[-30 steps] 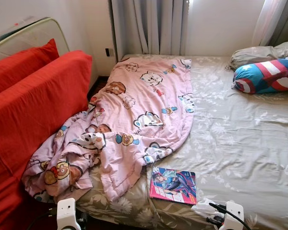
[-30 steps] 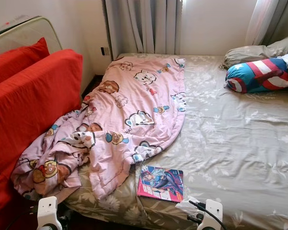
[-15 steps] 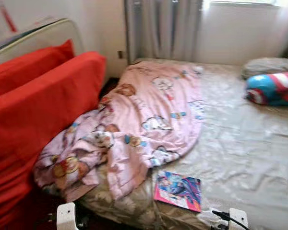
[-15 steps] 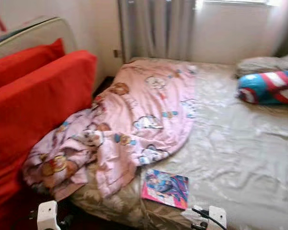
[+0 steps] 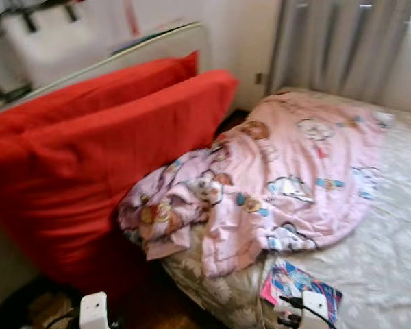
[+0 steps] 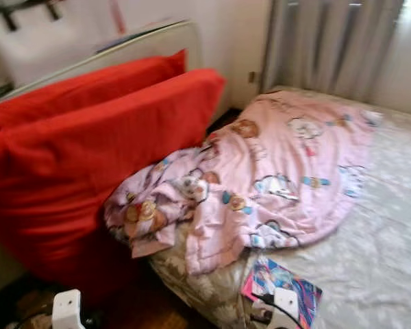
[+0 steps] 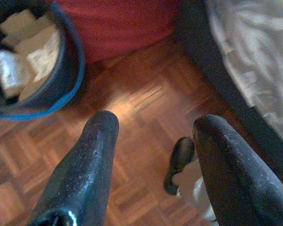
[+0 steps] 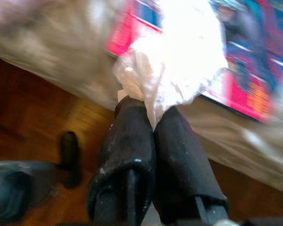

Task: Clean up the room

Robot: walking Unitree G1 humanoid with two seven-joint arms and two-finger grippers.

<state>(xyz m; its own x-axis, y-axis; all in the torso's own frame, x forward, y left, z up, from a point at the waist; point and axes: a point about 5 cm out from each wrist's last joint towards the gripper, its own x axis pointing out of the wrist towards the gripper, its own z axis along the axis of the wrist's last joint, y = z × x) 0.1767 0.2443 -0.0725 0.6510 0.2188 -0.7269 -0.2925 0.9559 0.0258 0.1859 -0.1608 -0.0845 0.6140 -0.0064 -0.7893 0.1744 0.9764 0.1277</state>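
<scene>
My right gripper (image 8: 153,117) is shut on a crumpled white wad of paper or plastic (image 8: 179,61). It hangs at the bed's near edge, just over a pink and blue comic book (image 8: 254,89) that lies on the sheet (image 5: 298,288). My left gripper (image 7: 153,125) is open with nothing between its fingers, above the wooden parquet floor (image 7: 132,103). A dark blue bin (image 7: 68,80) holding white rubbish stands on the floor beyond it. A rumpled pink cartoon quilt (image 5: 294,171) lies across the bed and spills over its corner.
Two big red cushions (image 5: 103,151) lean against a white frame left of the bed. The grey floral bed (image 5: 390,253) runs back to grey curtains (image 5: 342,48). A dark gap of floor (image 5: 144,301) lies between cushions and bed.
The camera has swung left: the cushions now take up the left half and the striped pillow has left the picture. The right gripper keeps the white wad.
</scene>
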